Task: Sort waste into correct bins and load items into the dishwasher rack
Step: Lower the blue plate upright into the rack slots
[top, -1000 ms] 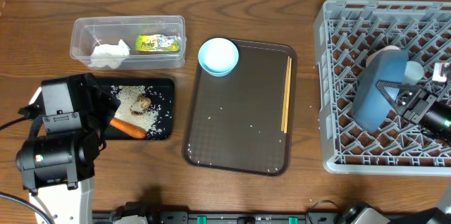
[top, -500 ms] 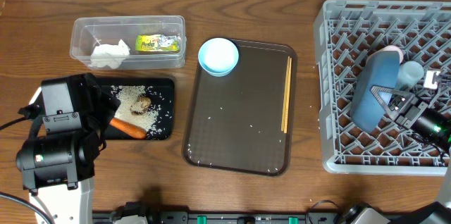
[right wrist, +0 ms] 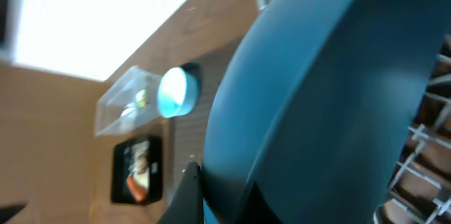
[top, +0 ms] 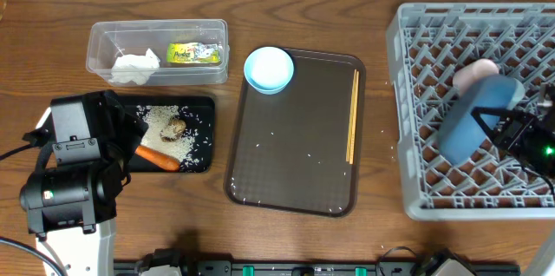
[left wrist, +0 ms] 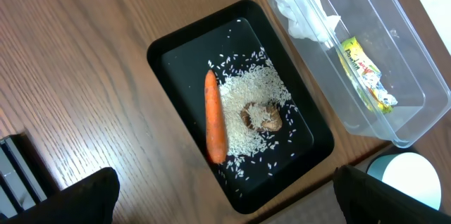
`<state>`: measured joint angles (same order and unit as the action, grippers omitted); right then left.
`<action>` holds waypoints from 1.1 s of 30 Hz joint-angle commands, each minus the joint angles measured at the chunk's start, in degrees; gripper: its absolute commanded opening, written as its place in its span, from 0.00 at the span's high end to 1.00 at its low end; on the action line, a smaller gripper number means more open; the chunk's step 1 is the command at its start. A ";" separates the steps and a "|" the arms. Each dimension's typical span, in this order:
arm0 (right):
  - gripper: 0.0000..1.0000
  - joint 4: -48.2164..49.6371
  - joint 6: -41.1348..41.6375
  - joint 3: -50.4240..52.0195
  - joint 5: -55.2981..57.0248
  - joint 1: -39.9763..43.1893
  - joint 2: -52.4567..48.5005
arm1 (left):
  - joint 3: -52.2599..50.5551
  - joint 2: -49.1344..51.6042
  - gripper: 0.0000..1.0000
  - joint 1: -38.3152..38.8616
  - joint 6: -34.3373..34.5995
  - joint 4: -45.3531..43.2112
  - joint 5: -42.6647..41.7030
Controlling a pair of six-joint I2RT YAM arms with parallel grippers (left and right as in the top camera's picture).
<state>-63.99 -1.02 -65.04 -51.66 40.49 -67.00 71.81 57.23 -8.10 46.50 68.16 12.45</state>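
Observation:
The blue plate point(top: 468, 120) stands on edge in the grey dishwasher rack point(top: 416, 94) and fills the right wrist view point(right wrist: 331, 97). My right gripper point(top: 498, 126) is shut on its rim. A whitish-pink cup point(top: 476, 71) shows just behind the plate; the pale-blue cup is hidden. My left gripper point(left wrist: 229, 206) is open and empty above the table beside the black tray point(left wrist: 169, 55), which holds the carrot point(left wrist: 215, 118), the brown lump point(left wrist: 261, 117) and rice point(left wrist: 243, 94). The clear tub point(top: 97, 37) holds the tissue point(top: 134, 67) and the wrapper point(top: 194, 52).
A dark-brown serving tray point(top: 295, 146) lies in the middle with the small pale-blue bowl point(top: 269, 69) at its far left corner, wooden chopsticks point(top: 353, 115) along its right side and a few rice grains. The left arm's body point(top: 74, 172) covers the black tray's left end.
My right gripper has moved right and a little back with the plate. The plate now covers the pale-blue cup and the pink cup shows above it. The left arm has not moved.

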 commanded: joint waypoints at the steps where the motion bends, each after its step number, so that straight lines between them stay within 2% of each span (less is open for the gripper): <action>1: 0.99 -1.64 5.88 -0.24 25.24 0.59 1.14 | 0.20 0.00 0.02 -0.24 0.11 0.17 1.09; 3: 0.99 -1.70 6.38 -0.24 25.90 0.59 1.29 | 0.20 0.00 0.02 -0.24 0.11 0.17 1.09; 7: 0.91 -1.57 6.80 -0.24 25.94 0.59 1.29 | 0.20 0.00 0.02 -0.24 0.11 0.17 1.09; 20: 0.89 -2.78 6.75 -0.24 25.94 0.59 1.29 | 0.20 0.00 0.02 -0.24 0.11 0.17 1.09; 22: 0.80 -3.96 6.75 -0.24 25.92 0.59 1.29 | 0.20 0.00 0.02 -0.24 0.11 0.17 1.09; 26: 0.37 -6.16 6.75 -0.24 25.42 0.59 1.60 | 0.20 0.00 0.02 -0.24 0.11 0.17 1.09; 28: 0.33 -7.02 6.75 -0.26 25.05 0.59 2.01 | 0.20 0.00 0.02 -0.24 0.11 0.17 1.09; 33: 0.30 -7.89 7.10 -0.55 24.81 0.59 4.92 | 0.20 0.00 0.02 -0.24 0.11 0.17 1.09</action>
<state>-71.50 5.74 -65.49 -26.09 40.71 -64.69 71.81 57.23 -8.10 46.50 68.16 12.43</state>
